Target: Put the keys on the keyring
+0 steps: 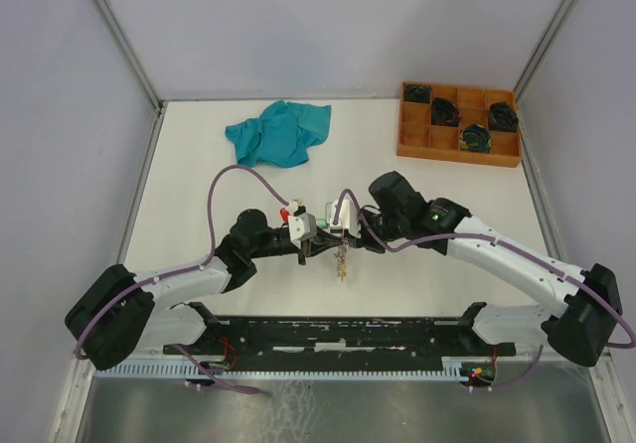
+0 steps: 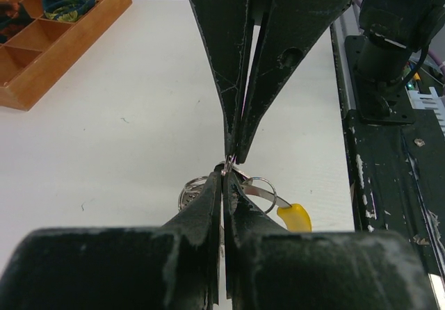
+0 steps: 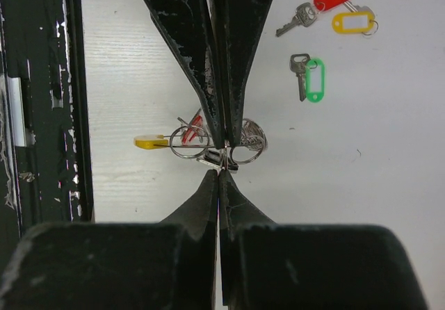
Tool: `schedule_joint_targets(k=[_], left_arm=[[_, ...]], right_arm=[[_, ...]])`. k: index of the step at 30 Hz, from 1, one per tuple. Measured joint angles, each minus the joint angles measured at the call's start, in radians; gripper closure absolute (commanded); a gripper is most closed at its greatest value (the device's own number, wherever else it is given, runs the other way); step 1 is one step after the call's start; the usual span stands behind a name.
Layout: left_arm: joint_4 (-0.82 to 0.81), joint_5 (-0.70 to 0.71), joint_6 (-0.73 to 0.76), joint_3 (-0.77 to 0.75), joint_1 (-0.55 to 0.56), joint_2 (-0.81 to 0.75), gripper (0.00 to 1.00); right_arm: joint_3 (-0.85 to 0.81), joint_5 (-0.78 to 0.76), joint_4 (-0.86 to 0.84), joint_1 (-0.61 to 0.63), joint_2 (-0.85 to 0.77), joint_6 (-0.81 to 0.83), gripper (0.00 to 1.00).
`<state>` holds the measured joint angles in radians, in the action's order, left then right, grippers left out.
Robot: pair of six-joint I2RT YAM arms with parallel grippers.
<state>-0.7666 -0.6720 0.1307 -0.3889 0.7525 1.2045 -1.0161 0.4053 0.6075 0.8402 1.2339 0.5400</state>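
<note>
left of the tray [image 1: 437, 153] and on its near side, the left gripper [image 2: 224, 174] and right gripper [image 3: 220, 174] meet tip to tip, each clamped shut on the keyring [image 1: 341, 262], which carries a yellow tag [image 2: 295, 217]. three loose keys [image 3: 300, 17] with red, yellow and green tags lie on the table [image 1: 199, 145], also left of the tray.

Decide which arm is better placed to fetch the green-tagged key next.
Left, probably. Both grippers are shut on the keyring, tip to tip, but the green-tagged key lies on the table beside the left gripper; the right gripper would have to reach past it.
</note>
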Motion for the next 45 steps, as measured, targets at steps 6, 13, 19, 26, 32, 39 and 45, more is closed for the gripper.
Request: schedule_joint_targets(k=[6,13,19,26,32,39,45], left_arm=[[0.027,0.026,0.0,-0.001,0.009,-0.027,0.97],[0.015,0.044,0.0,0.0,0.01,-0.029,0.97],[0.005,0.046,0.0,0.003,0.013,-0.037,0.97],[0.002,0.064,0.0,0.003,0.013,-0.037,0.97],[0.001,0.08,-0.002,0.005,0.013,-0.04,0.97],[-0.003,0.099,-0.006,0.01,0.013,-0.04,0.97],[-0.018,0.113,-0.014,0.012,0.013,-0.04,0.97]], right_arm=[[-0.003,0.0,-0.001,0.003,-0.005,0.0,0.85],[-0.001,-0.005,-0.003,0.009,-0.026,0.0,0.65],[0.032,-0.014,-0.03,0.001,-0.097,-0.001,0.64],[0.148,-0.014,-0.123,-0.035,-0.153,-0.062,0.61],[0.263,-0.014,-0.268,-0.04,-0.196,-0.171,0.61],[0.364,-0.022,-0.456,-0.04,-0.209,-0.283,0.62],[0.404,-0.041,-0.57,-0.04,-0.209,-0.339,0.64]])
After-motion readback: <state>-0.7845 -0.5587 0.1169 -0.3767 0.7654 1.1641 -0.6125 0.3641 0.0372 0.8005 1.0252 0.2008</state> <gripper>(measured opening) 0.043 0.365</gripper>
